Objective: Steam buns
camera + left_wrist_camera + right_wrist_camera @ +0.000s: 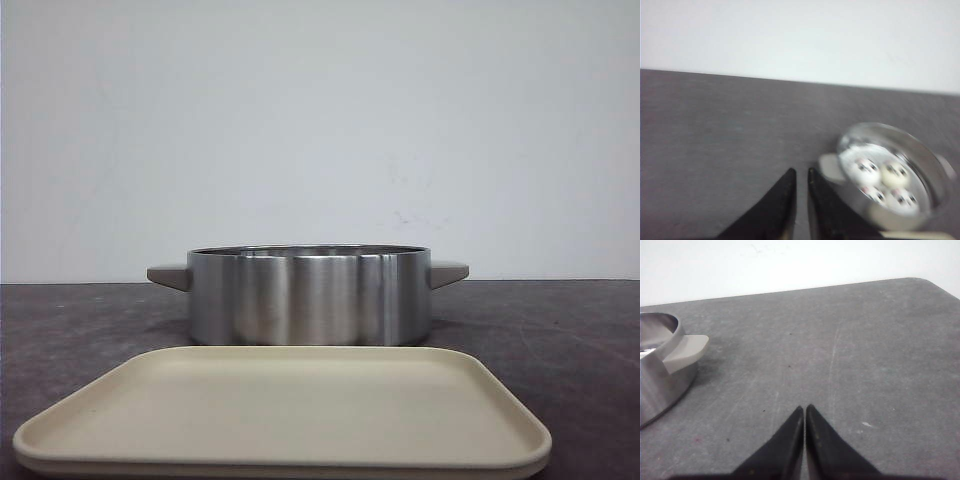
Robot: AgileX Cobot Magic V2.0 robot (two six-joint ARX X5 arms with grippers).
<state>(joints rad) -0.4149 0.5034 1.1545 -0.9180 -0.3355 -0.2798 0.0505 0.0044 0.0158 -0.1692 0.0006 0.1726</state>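
Observation:
Several white panda-face buns [880,182] lie together inside the round steel pot [927,155], seen blurred in the left wrist view. The pot [308,297] stands mid-table in the front view, where its wall hides the buns. My left gripper [801,172] hovers over bare table beside the pot's beige handle [830,167], its jaws a narrow gap apart and empty. My right gripper [804,409] is shut and empty over bare table on the pot's other side, well clear of the pot [660,375]. Neither gripper shows in the front view.
A beige rectangular tray [290,410] with nothing on it lies in front of the pot, close to the table's near edge. The dark grey table [850,340] has a rounded far corner on the right. A white wall stands behind.

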